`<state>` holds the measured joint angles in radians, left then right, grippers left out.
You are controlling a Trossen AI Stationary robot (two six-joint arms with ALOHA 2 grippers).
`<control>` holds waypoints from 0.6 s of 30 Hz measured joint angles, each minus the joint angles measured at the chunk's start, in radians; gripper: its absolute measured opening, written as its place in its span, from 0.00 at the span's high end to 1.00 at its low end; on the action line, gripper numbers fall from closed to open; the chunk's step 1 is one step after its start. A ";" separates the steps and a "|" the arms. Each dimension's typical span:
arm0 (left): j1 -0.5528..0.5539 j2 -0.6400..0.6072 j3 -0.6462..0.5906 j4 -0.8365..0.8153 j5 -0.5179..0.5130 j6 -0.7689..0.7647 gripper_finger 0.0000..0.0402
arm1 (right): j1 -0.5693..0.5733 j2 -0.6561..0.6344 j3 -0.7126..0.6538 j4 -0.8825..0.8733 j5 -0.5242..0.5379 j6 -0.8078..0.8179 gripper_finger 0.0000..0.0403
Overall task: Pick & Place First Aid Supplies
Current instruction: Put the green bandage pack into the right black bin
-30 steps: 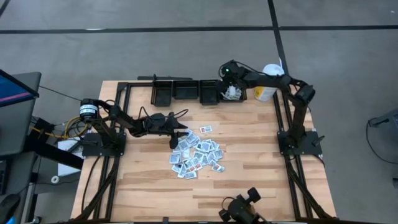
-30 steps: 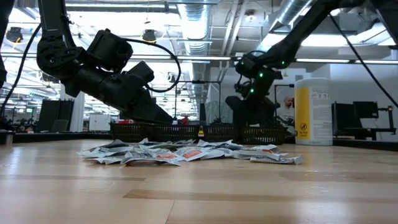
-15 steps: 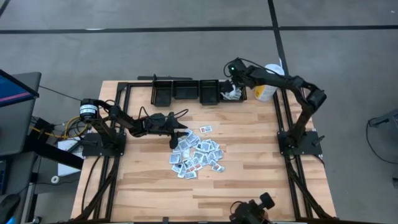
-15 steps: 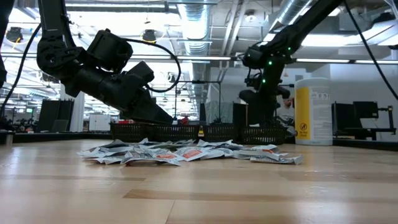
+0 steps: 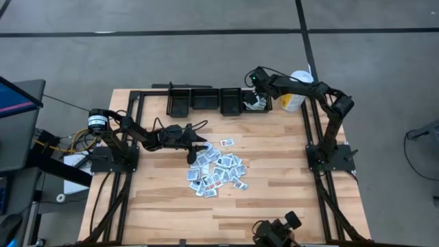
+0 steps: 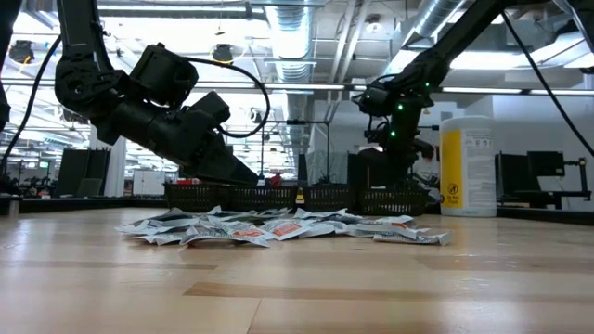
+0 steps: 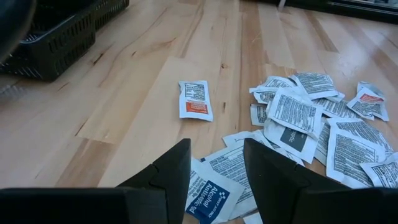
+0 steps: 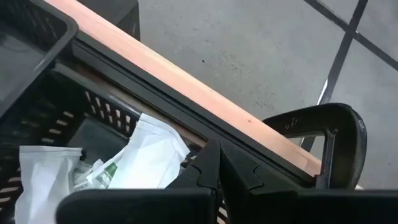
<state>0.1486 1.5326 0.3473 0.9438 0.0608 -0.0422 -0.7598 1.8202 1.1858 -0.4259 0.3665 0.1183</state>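
Packets [image 5: 216,171], heaped mid-table, the task's supplies; the heap's edge lies directly under the left gripper [image 7: 214,180], whose fingers stand apart and hold nothing. Nearest item: a blue-printed packet [image 7: 208,190] between the fingertips, long axis running toward 1 o'clock in the wrist view. One orange-printed packet [image 7: 195,99] lies apart at 12 o'clock. Left arm nearer by far. Farther off, a row of black baskets [image 5: 191,101] at the table's 12 o'clock edge; nothing stands between. Right gripper [image 8: 214,171], fingers closed and empty, hangs over the rightmost basket [image 5: 255,110], already holding packets. White-and-yellow canister [image 5: 296,91] just beyond.
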 joint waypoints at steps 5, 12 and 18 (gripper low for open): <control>0.000 0.000 0.000 0.000 0.000 0.000 0.63 | 0.006 0.000 0.000 0.005 -0.045 -0.016 1.00; 0.000 0.000 0.000 0.000 0.000 0.000 0.63 | 0.021 0.000 0.000 0.024 -0.077 -0.039 1.00; 0.000 0.000 0.000 0.000 0.000 0.000 0.63 | 0.029 -0.001 0.000 0.032 -0.105 -0.050 1.00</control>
<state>0.1487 1.5326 0.3473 0.9436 0.0608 -0.0422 -0.7303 1.8194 1.1858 -0.3941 0.2616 0.0681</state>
